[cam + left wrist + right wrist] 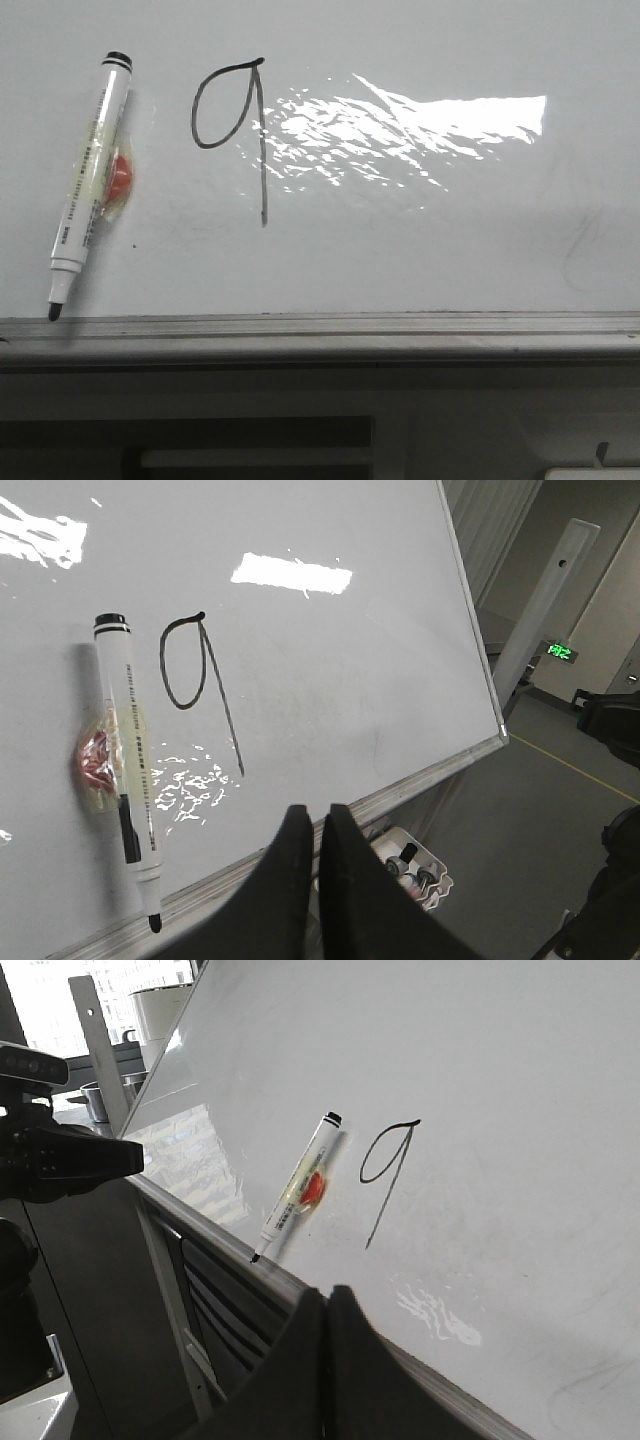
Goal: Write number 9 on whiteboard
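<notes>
The number 9 is a thin dark stroke with an oval loop and a long straight tail on the whiteboard. It also shows in the left wrist view and the right wrist view. A white marker with a red taped lump lies against the board left of the 9, its uncapped black tip on the grey ledge. My left gripper is shut and empty, back from the board's lower edge. My right gripper is shut and empty, off the board's lower edge. Neither gripper shows in the front view.
A faint grey scribble sits at the board's right and a tiny dark dot near the marker. Bright glare lies right of the 9. A white tray of small items sits below the ledge. Dark arm hardware stands beside the board.
</notes>
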Motion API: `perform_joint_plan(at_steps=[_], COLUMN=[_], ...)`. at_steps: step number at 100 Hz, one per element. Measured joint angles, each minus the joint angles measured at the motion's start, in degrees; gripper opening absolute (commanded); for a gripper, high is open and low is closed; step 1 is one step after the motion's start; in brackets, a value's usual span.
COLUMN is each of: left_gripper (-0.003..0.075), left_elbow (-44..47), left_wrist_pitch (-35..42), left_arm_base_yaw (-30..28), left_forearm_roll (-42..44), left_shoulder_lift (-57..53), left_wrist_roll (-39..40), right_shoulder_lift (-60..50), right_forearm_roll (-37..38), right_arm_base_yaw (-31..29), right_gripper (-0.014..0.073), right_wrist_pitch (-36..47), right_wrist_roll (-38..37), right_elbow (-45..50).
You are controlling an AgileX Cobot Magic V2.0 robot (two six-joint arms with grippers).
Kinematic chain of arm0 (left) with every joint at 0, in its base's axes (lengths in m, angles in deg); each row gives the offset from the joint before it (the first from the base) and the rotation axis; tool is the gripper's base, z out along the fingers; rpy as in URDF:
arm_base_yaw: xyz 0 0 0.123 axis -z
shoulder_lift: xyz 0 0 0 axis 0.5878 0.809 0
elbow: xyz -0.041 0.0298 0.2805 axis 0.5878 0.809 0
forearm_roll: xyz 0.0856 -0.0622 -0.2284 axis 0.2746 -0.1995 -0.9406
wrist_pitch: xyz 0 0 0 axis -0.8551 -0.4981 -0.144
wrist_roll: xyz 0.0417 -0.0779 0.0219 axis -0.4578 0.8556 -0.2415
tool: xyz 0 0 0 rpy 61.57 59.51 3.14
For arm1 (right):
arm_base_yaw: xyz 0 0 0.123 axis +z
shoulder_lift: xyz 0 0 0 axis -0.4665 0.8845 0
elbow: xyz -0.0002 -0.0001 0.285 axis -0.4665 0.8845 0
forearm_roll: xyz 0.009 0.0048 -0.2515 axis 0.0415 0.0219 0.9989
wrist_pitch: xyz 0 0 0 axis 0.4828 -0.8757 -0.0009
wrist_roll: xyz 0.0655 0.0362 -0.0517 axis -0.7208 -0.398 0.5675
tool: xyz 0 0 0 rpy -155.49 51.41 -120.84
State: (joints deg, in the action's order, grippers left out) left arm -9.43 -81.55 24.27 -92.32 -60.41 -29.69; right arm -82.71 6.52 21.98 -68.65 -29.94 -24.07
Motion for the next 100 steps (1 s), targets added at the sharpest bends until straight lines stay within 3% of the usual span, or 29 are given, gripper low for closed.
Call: perform_joint_plan(at_steps=[20, 37, 68, 100], left_gripper=[-0.0020, -0.0020, -0.0020, -0.0020], left_elbow=[0.00, 0.36, 4.42, 6.26], left_wrist_pitch=[0.00, 2.34, 5.81, 2.16], left_arm_base_yaw=[0.00, -2.33, -20.95, -37.79], left_forearm_roll=[0.93, 17.39, 53.85, 62.35], left_shoulder_lift=[0.00, 0.00, -1.72, -10.12], left_wrist_roll=[0.00, 3.05, 40.37, 47.07], right_shoulder_lift=[0.00, 0.00, 0.00, 0.00], right_forearm_roll=[0.00, 0.00, 0.00, 0.00], right_arm_base_yaw=[0.00, 0.00, 0.00, 0.00], right_gripper=[-0.0064, -0.0064, -0.0064, -0.0064], right_wrist_pitch=[0.00, 0.00, 0.00, 0.00], right_wrist_roll=[0.00, 0.00, 0.00, 0.00], right_elbow=[0.00, 0.00, 0.00, 0.00])
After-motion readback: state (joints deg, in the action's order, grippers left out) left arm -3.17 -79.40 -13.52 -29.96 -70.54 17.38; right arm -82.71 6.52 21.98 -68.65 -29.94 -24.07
